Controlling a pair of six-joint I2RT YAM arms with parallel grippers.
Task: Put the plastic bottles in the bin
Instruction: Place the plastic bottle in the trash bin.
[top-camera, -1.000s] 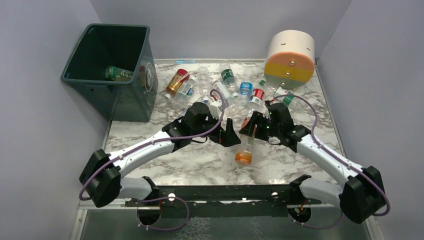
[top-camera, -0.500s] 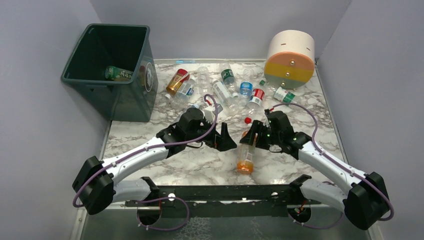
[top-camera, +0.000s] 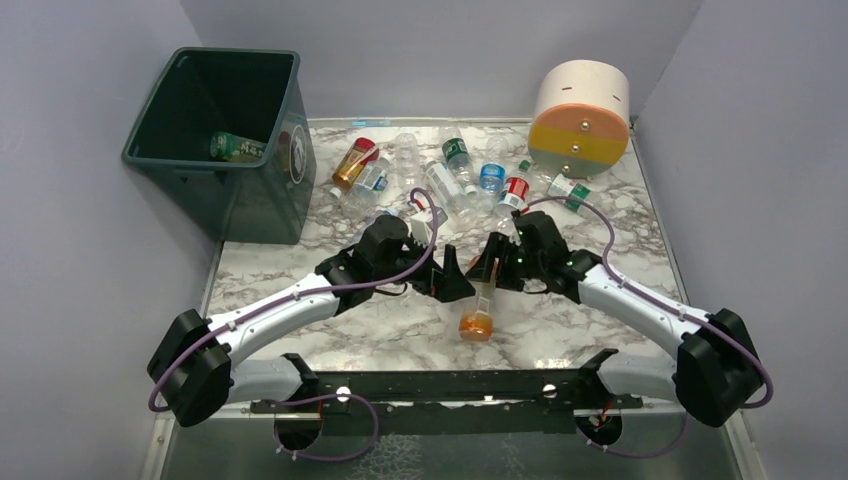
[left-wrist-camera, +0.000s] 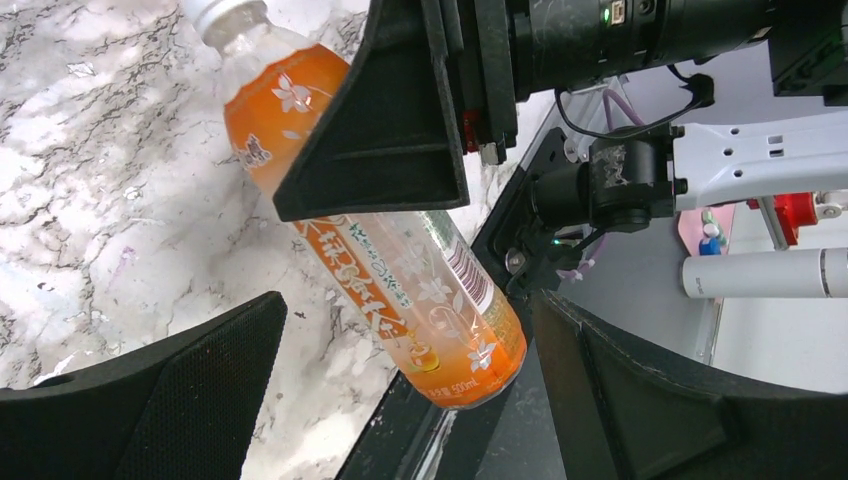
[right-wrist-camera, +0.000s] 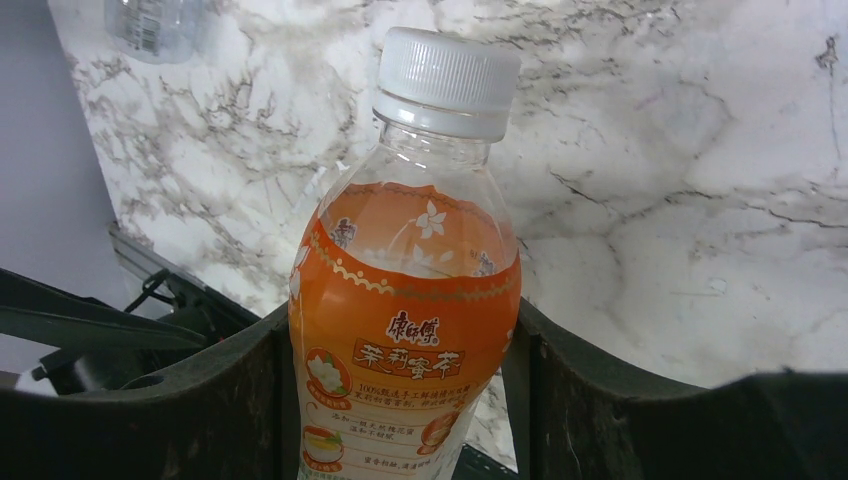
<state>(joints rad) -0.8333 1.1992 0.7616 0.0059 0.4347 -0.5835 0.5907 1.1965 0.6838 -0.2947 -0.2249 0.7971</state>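
An orange-labelled plastic bottle (top-camera: 477, 320) with a white cap (right-wrist-camera: 444, 78) hangs tilted above the table's middle. My right gripper (top-camera: 492, 272) is shut on its label (right-wrist-camera: 405, 330), one finger (right-wrist-camera: 190, 400) on each side. My left gripper (top-camera: 450, 277) stands wide open just left of it. In the left wrist view the bottle's lower half (left-wrist-camera: 420, 290) lies between the left gripper's (left-wrist-camera: 408, 310) spread fingers (left-wrist-camera: 160, 400) without touching them. Several more plastic bottles (top-camera: 445, 175) lie across the far side of the table. The dark green bin (top-camera: 160, 152) stands at the far left with one bottle (top-camera: 236, 147) inside.
A big cream, orange and yellow cylinder (top-camera: 581, 115) stands at the far right corner. Grey walls close in the table on three sides. The black base rail (top-camera: 440, 385) runs along the near edge.
My right gripper has carried the orange bottle left and nearer, up to the left gripper. The left arm has drawn back a little, its jaws still open.
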